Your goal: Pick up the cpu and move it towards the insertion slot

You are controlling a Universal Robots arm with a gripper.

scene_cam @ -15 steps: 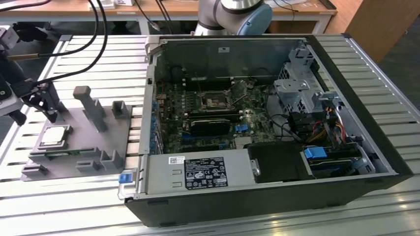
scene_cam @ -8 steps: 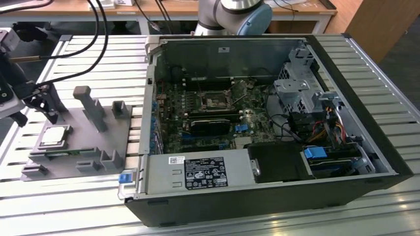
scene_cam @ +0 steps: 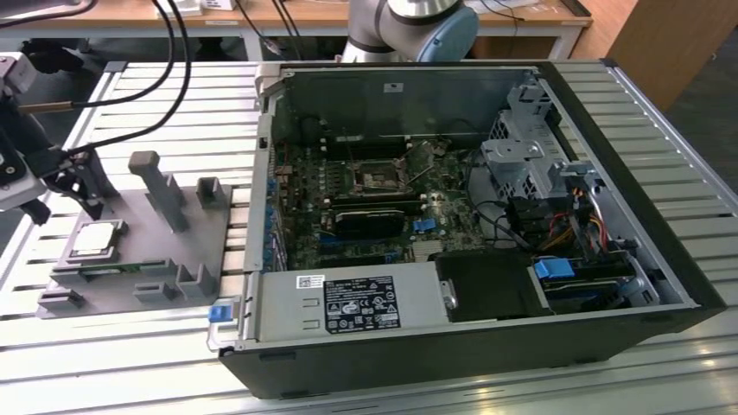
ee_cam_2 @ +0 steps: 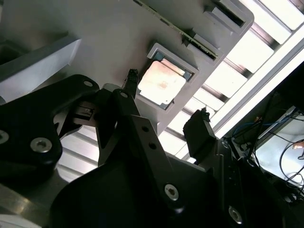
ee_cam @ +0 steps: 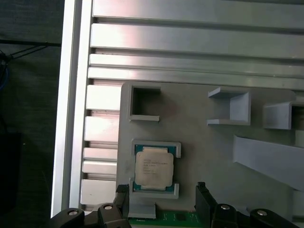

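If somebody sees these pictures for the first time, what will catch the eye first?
The big open computer case in the middle of the exterior view draws the eye first, with the insertion slot shining inside it. Next comes the cpu, lying in a recess of the grey plate, with the open pincer hanging over it, one finger on each side.

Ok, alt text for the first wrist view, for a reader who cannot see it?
A small square silvery cpu chip lies in a recess of the grey plastic fixture plate, untouched, close to the robot's black hand, whose fingers stand open. The plate rests on a ribbed aluminium table.
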